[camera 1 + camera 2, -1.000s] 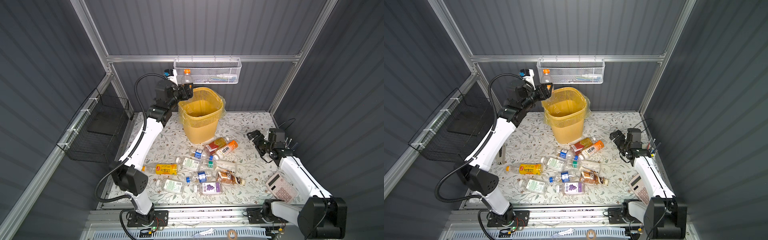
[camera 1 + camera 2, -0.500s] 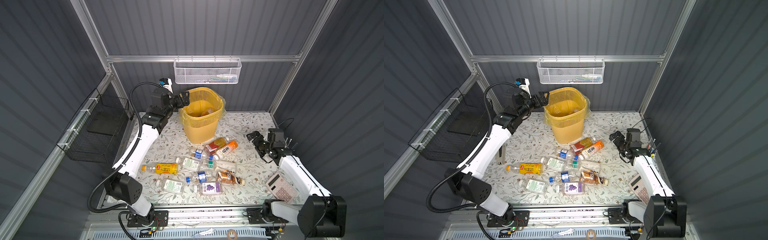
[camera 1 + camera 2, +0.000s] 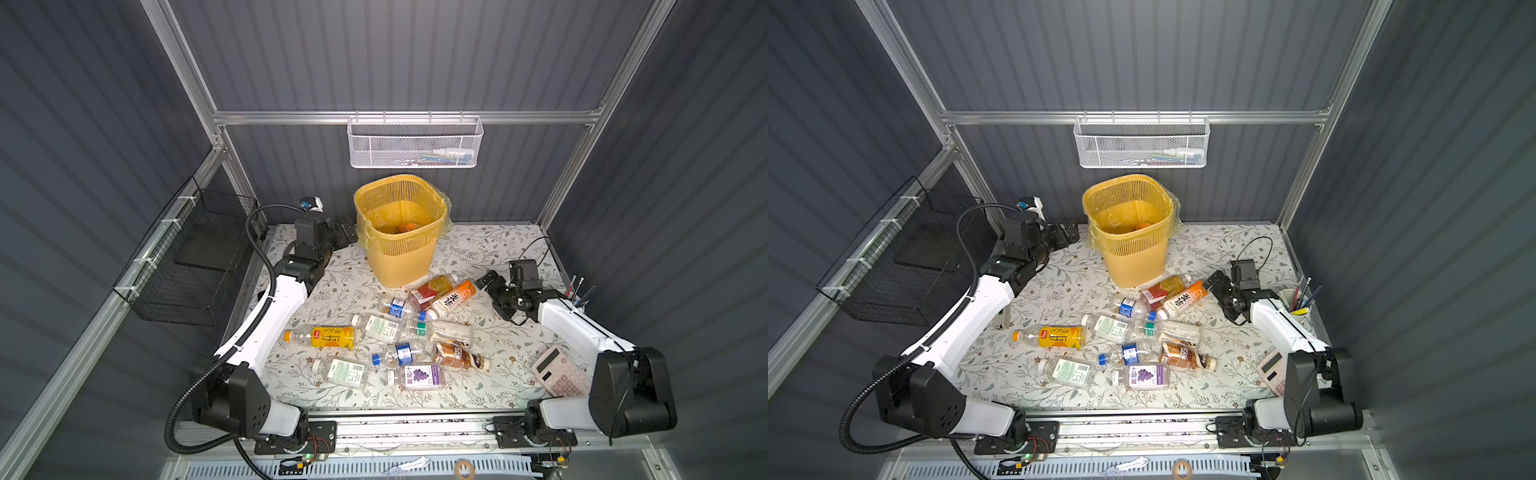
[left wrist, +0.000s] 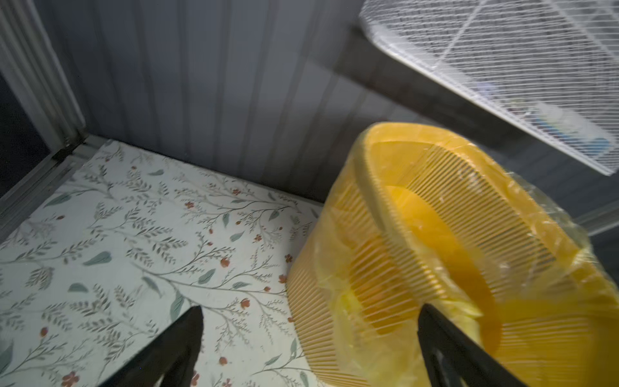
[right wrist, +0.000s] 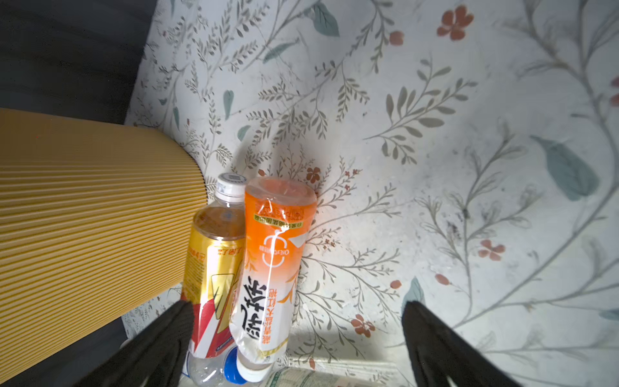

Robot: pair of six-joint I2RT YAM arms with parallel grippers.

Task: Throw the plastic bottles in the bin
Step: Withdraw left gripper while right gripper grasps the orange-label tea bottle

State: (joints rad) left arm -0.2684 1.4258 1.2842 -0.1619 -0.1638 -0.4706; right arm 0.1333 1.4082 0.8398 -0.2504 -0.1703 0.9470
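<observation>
— Floral tabletop, what lay on it?
— Plastic bottles were strewn across the centre of both top views, the nearest just beside the foot of the yellow bin at upper centre; an orange object showed inside it.
— The grippers?
— Left gripper hung spread and empty just left of the bin's rim. Right gripper stood spread and empty just right of the orange-labelled bottle. A pink calculator sat lower right.
</observation>
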